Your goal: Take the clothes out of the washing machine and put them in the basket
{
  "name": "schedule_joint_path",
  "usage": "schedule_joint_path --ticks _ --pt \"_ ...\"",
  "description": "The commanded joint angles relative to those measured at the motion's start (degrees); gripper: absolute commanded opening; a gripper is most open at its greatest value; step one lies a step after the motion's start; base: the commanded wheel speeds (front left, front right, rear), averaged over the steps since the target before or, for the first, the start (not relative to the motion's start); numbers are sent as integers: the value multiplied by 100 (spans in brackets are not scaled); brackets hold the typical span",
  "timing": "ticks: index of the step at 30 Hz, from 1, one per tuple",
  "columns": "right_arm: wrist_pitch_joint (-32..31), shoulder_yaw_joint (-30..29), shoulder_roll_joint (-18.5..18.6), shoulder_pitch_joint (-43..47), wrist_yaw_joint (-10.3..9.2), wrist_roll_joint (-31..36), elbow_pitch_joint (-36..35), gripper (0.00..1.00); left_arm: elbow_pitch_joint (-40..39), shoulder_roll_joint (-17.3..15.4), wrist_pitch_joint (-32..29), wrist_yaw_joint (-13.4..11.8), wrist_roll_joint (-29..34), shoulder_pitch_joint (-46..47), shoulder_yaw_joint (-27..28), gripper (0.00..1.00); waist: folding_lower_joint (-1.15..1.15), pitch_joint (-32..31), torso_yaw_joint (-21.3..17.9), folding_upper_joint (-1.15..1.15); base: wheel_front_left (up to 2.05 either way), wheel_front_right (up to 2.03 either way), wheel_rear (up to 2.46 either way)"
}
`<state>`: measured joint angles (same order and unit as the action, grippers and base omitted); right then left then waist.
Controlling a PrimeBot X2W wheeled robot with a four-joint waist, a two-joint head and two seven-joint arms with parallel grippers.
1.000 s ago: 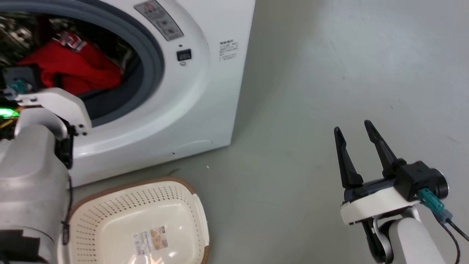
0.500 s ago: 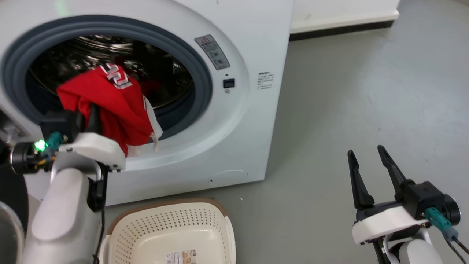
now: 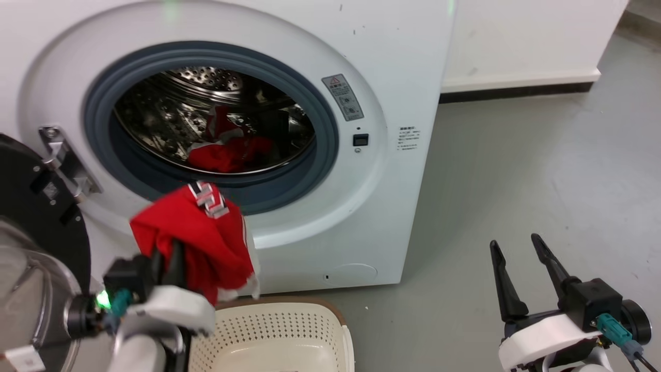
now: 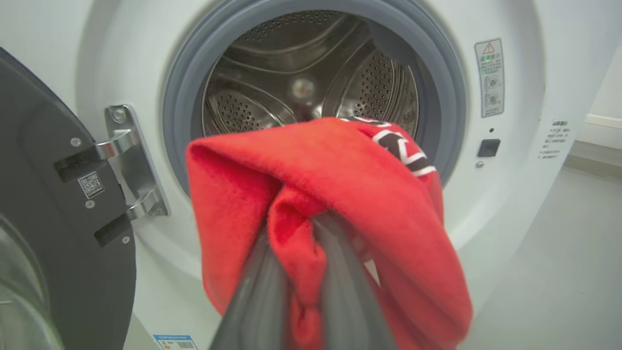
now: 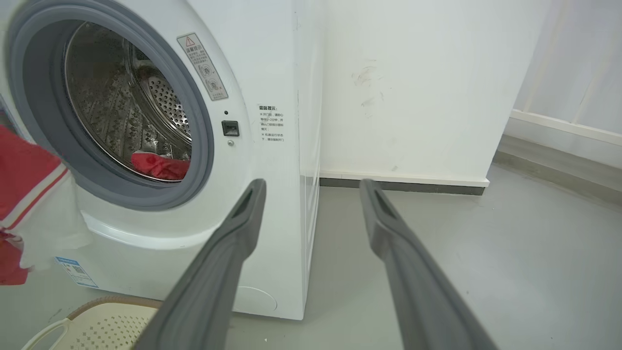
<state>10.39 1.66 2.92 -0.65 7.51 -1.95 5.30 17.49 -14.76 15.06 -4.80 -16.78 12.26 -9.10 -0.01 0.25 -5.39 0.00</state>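
While your left gripper [image 3: 168,256] pinches a red garment [image 3: 206,237] near the basket [image 3: 279,325], your right gripper [image 3: 514,240] hangs open, empty.

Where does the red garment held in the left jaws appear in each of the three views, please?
Head view: the red garment hangs at lower left, below the door ring, just above the basket.
Left wrist view: the garment sits centre to bottom, clamped in the left jaws.
Right wrist view: the garment is at the left edge, showing white stripes.
Shared landmark: the warning label right of the door ring.
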Motion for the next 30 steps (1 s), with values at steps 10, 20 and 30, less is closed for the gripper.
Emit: schedule_joint_path --ticks 10,20,30 --pt "-132 83 -9 206 -4 -3 -232 100 -50 217 -129 48 -91 -1153 -314 0 1 -87 231 0 0 0 0" --pt "-108 228 -8 -32 -4 -65 -256 100 824 522 -175 130 -144 -828 -572 0 1 585 233 0 0 0 0" --pt "64 415 -8 -645 -4 -129 -174 100 2073 591 -142 271 -225 -17 -599 0 1 1646 -116 0 0 0 0"
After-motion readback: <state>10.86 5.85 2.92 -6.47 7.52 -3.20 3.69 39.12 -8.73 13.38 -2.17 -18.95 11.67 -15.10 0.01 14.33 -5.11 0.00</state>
